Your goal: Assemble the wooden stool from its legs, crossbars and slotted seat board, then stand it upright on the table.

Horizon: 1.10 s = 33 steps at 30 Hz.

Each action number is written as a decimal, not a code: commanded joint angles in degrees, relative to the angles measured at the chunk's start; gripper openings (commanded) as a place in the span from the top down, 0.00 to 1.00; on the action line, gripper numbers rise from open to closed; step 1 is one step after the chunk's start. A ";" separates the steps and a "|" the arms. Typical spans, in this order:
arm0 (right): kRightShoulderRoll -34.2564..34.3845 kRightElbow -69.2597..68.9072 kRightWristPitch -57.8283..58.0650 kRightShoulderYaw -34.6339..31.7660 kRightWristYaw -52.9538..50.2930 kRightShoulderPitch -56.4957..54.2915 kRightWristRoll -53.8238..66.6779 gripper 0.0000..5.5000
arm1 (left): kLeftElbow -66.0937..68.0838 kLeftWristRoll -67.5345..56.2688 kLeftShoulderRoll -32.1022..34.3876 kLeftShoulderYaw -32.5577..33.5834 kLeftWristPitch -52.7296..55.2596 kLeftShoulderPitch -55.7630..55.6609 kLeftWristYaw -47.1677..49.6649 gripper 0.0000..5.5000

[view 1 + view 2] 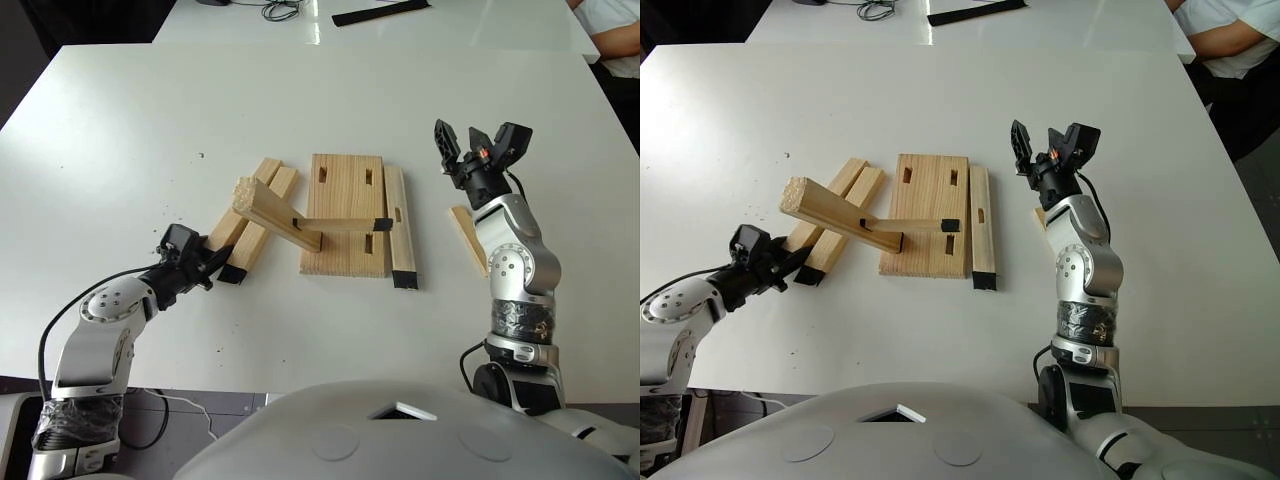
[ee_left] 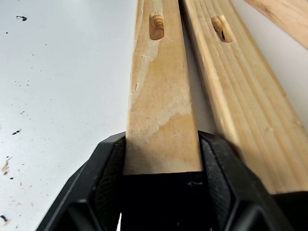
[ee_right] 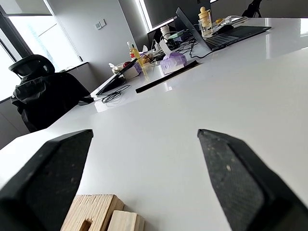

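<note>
The slotted seat board (image 1: pixel 345 190) lies flat mid-table. On it rests a thick wooden piece (image 1: pixel 272 213), joined to a thinner bar (image 1: pixel 340 224) with a black tip. Two legs (image 1: pixel 262 200) lie side by side left of the board. My left gripper (image 1: pixel 208 263) is shut on the black-tipped near end of one leg (image 2: pixel 161 96); its fingers (image 2: pixel 108 168) press both sides. Another leg (image 1: pixel 400 225) lies along the board's right edge. A short crossbar (image 1: pixel 467 238) lies beside my right arm. My right gripper (image 1: pixel 476 140) hangs open above the table, right of the board, holding nothing.
The white table (image 1: pixel 130 120) has wide free room at the left and far side. A black strip (image 1: pixel 380 12) and cables (image 1: pixel 280 8) lie on the table behind. Small dark specks (image 2: pixel 19 18) dot the surface near the left gripper.
</note>
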 commanded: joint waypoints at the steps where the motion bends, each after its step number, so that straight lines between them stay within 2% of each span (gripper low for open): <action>1: -2.98 -0.06 1.75 -1.32 2.70 -2.86 1.84 0.27 | 0.62 -4.54 -1.47 6.13 2.88 -9.48 3.67 0.63; 3: -4.44 1.53 2.05 -2.03 3.87 -5.76 2.36 0.27 | -0.27 -7.97 -2.45 9.38 4.10 -15.46 6.00 0.63; 7: -7.98 4.57 4.93 -3.90 9.13 -18.04 7.91 0.27 | -4.68 -25.19 -5.35 17.87 6.56 -34.87 11.59 0.63; 11: -13.72 3.06 15.92 -2.09 23.38 -30.00 19.87 0.27 | -11.62 -42.13 -7.15 18.81 5.88 -43.89 9.41 0.63; 15: -21.97 1.59 27.03 -1.61 40.15 -36.93 31.98 0.27 | -13.26 -51.35 -3.65 17.79 8.61 -43.50 1.74 0.63; 20: -26.99 6.08 35.03 0.17 49.06 -42.25 36.31 0.27 | -14.17 -53.51 0.96 13.51 12.47 -39.37 -6.72 0.63; 25: -26.30 2.43 39.30 1.03 48.91 -42.97 40.10 0.27 | -16.01 -51.04 3.84 8.60 12.96 -36.65 -14.60 0.63; 33: -26.25 6.68 40.52 -1.41 46.79 -46.52 42.23 0.27 | -16.50 -46.78 4.20 5.30 10.94 -34.14 -18.46 0.63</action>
